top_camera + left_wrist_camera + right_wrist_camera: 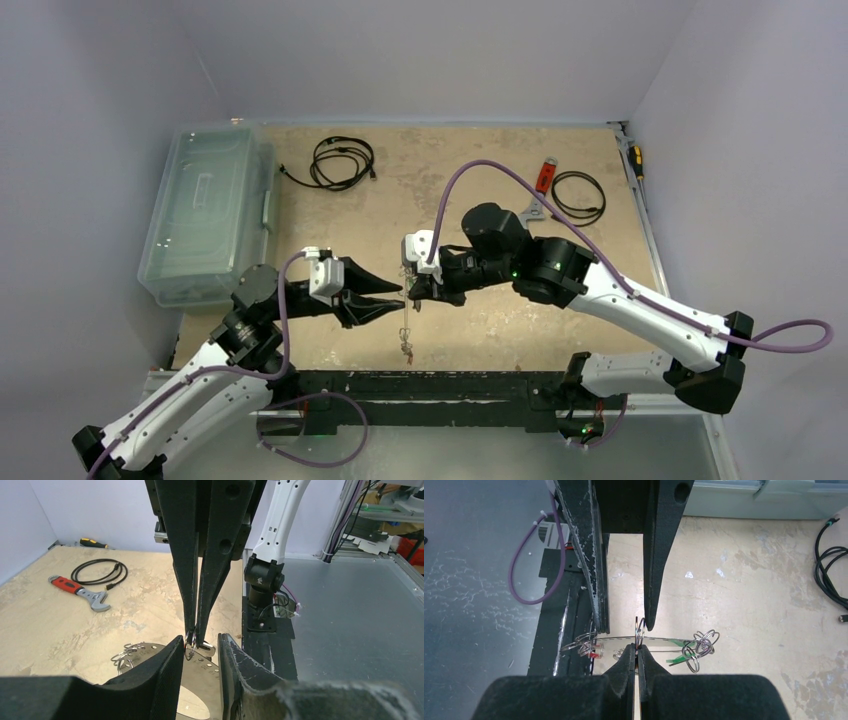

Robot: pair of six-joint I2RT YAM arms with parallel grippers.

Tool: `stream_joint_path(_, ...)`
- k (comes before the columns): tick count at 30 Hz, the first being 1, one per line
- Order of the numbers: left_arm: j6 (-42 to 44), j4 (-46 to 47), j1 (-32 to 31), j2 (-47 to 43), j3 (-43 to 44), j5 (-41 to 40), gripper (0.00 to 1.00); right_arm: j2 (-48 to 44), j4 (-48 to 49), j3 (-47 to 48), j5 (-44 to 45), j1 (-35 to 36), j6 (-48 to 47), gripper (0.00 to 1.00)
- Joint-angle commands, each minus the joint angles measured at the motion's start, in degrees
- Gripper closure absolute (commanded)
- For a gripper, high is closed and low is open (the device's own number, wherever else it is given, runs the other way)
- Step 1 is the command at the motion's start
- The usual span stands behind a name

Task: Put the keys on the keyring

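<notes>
My right gripper [411, 289] [638, 648] is shut on a small split ring [640, 629] in mid-air. The keyring [664, 640], a large flat grey hoop with small holes, hangs at that ring. It shows edge-on in the right wrist view and flat in the left wrist view [202, 672]. A red key tag [594, 656], a green key tag [674, 659] and a cluster of small split rings [702, 647] sit along the keyring. My left gripper [397, 297] [200, 640] is open, with its fingers on either side of the right fingertips and the held ring [190, 642].
A clear plastic box [205, 210] stands at the left. A black cable coil [343, 160] lies at the back. A red-handled wrench [541, 185], a second cable coil [578, 195] and a screwdriver [636, 160] lie at the back right.
</notes>
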Motion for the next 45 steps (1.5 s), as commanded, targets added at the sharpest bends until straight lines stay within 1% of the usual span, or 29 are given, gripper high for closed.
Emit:
stream_joint_path(1, -0.8, 2.0, 0.1, 1.2, 2.3, 0.1, 0.70, -0.5, 1.5, 3.2, -1.3, 0.0, -1.0, 1.00)
stream_joint_path(5, -0.9, 1.9, 0.0, 2.0, 2.4, 0.0, 0.72, -0.2, 1.4, 3.3, -1.8, 0.0, -1.2, 1.00)
stream_joint_path(11, -1.1, 2.4, 0.0, 2.1, 2.4, 0.1, 0.80, 0.1, 1.0, 3.7, -2.3, 0.0, -1.4, 1.00)
stream_joint_path(21, -1.2, 2.4, 0.0, 1.8, 2.3, 0.1, 0.79, 0.7, 0.9, 3.6, -2.6, 0.0, -1.6, 1.00)
stream_joint_path(27, -1.1, 2.4, 0.1, 1.8, 2.2, 0.1, 0.93, 0.5, 1.0, 3.9, -2.9, 0.0, -1.9, 1.00)
stream_joint_path(28, -1.1, 2.4, 0.0, 1.8, 2.2, 0.1, 0.97, 0.4, 1.0, 3.8, -2.9, 0.0, -2.0, 1.00)
stream_joint_path(29, -1.3, 2.3, 0.0, 1.8, 2.2, 0.1, 1.00, 0.2, 1.1, 3.9, -3.0, 0.0, -2.1, 1.00)
stream_joint_path(33, -1.3, 2.3, 0.0, 0.8, 2.5, 1.0, 1.00, -0.8, 2.4, 2.9, -3.4, 0.0, -2.6, 1.00)
stream_joint_path(35, -1.4, 2.4, 0.0, -0.4, 2.6, -0.1, 1.00, -1.6, 4.1, 1.8, -3.4, 0.0, -2.5, 0.94)
stream_joint_path(36, -1.5, 2.6, 0.0, -0.8, 2.6, -0.6, 1.00, -2.1, 5.0, 1.3, -3.4, 0.0, -2.4, 0.87)
stream_joint_path(37, -1.8, 3.0, 0.0, -1.1, 2.6, -0.8, 1.00, -2.6, 5.9, 0.5, -3.3, 0.0, -2.2, 0.76)
stream_joint_path(38, -2.3, 3.7, 0.1, -1.3, 2.5, -0.9, 1.00, -3.2, 6.7, -0.2, -3.2, 0.0, -2.1, 0.68)
stream_joint_path(39, -3.1, 4.5, 0.1, -1.5, 2.2, -0.9, 1.00, -3.7, 7.6, -0.8, -3.1, 0.0, -2.0, 0.62)
stream_joint_path(40, -4.5, 5.6, 0.1, -1.7, 2.0, -0.8, 1.00, -4.2, 8.4, -1.5, -2.9, 0.0, -2.0, 0.58)
stream_joint_path(42, -7.5, 8.8, 0.1, -2.4, 1.1, -0.9, 1.00, -5.7, 10.8, -3.2, -3.6, 0.0, -1.5, 0.55)
stream_joint_path(45, -10.9, 13.8, 0.2, -3.5, -0.4, -1.3, 1.00, -8.2, 15.4, -6.7, -4.4, 0.0, 0.4, 0.54)
